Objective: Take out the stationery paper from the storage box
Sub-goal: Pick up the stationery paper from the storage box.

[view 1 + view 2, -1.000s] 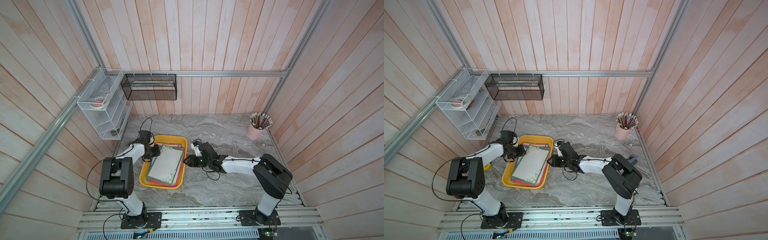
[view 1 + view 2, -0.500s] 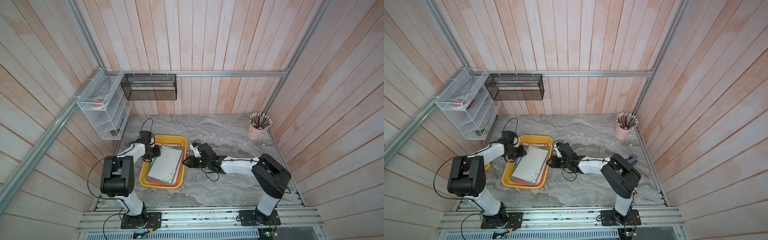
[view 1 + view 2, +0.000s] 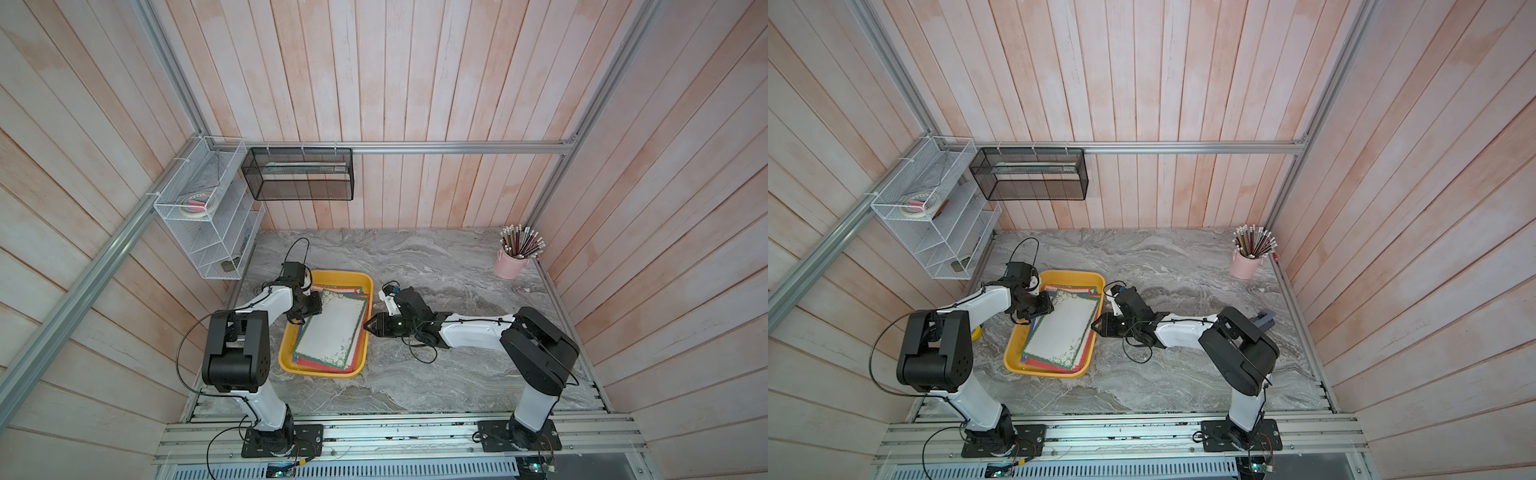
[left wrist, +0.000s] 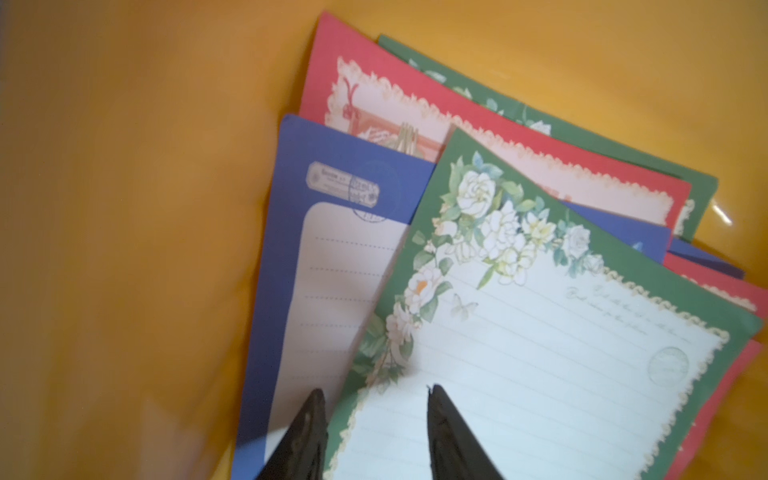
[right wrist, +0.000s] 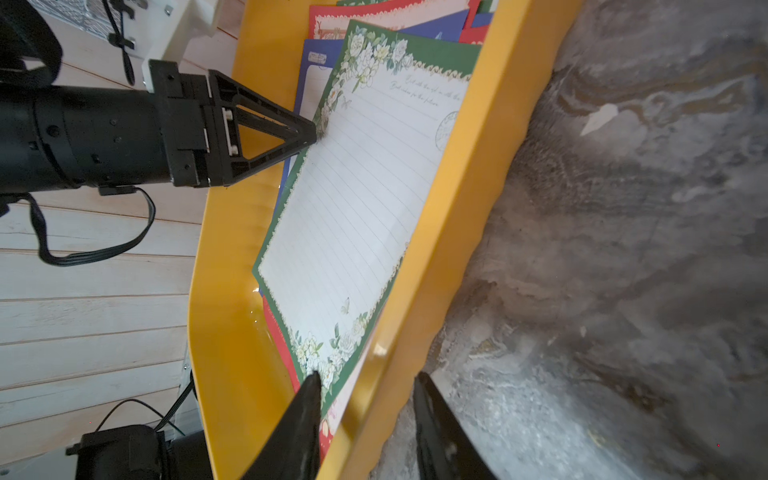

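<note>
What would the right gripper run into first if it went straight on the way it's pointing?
Most likely the near wall of the storage box, which lies between the open jaws of the right gripper. The jaw inside the box would skim the green-bordered sheet. Depth is hard to judge.

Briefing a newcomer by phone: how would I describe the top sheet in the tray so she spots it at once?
On the marble table, a yellow tray lies left of centre. Its fanned stack's top sheet, wholly uncovered, has a green border with white flowers; the sheets beneath only peek out, red, blue and green.
</note>
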